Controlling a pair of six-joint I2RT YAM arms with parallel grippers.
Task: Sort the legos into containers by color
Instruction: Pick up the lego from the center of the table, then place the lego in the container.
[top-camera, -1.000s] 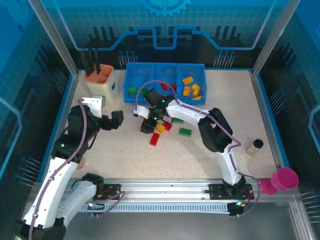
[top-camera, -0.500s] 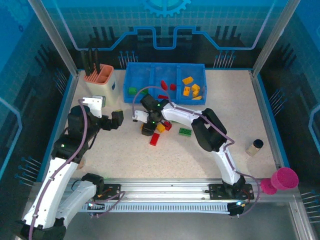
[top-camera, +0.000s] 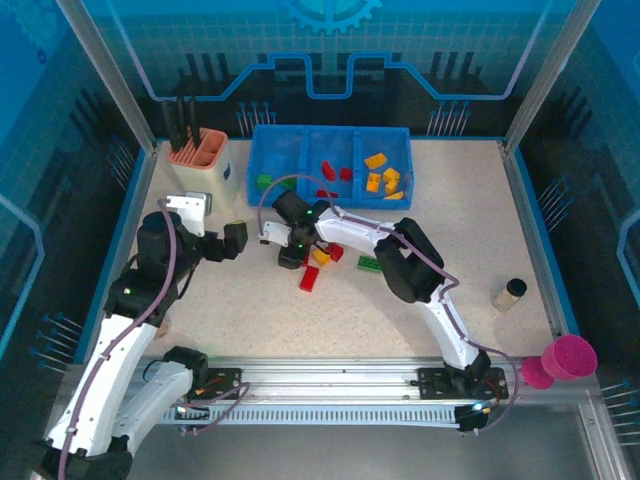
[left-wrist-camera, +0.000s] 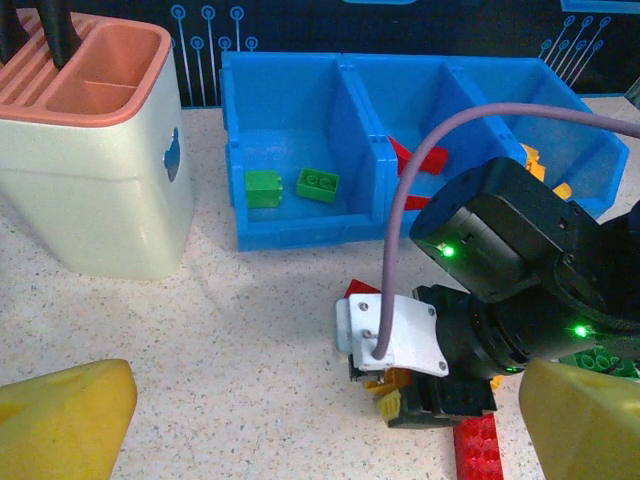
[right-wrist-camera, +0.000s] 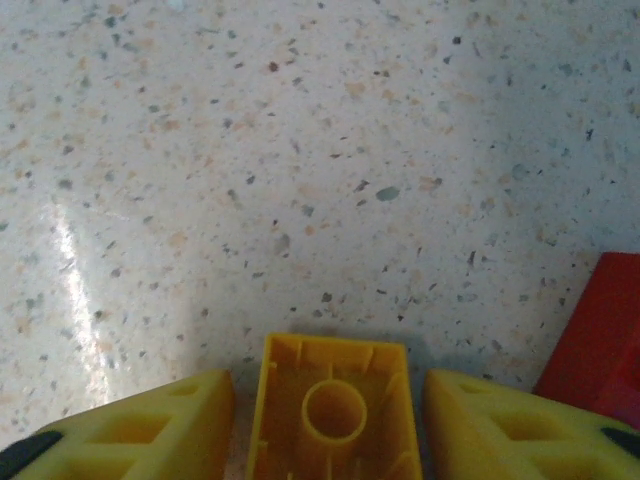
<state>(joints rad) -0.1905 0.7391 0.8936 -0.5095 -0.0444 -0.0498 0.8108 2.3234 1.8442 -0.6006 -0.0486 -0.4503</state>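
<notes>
Right claw (right-wrist-camera: 330, 405) part-open astride an upturned yellow lego brick (right-wrist-camera: 332, 440) on the table (right-wrist-camera: 300, 150), slim gaps both sides, nothing gripped yet; liable to twist or squirt free if pinched off-centre, red brick (right-wrist-camera: 600, 340) close beside.

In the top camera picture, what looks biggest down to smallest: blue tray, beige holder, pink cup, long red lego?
1. blue tray
2. beige holder
3. pink cup, nearly the holder's size and nearer the camera, so unsure
4. long red lego

No text can be read; the beige holder (left-wrist-camera: 90, 200) bears a small blue mark (left-wrist-camera: 172, 156), perhaps a logo.
</notes>
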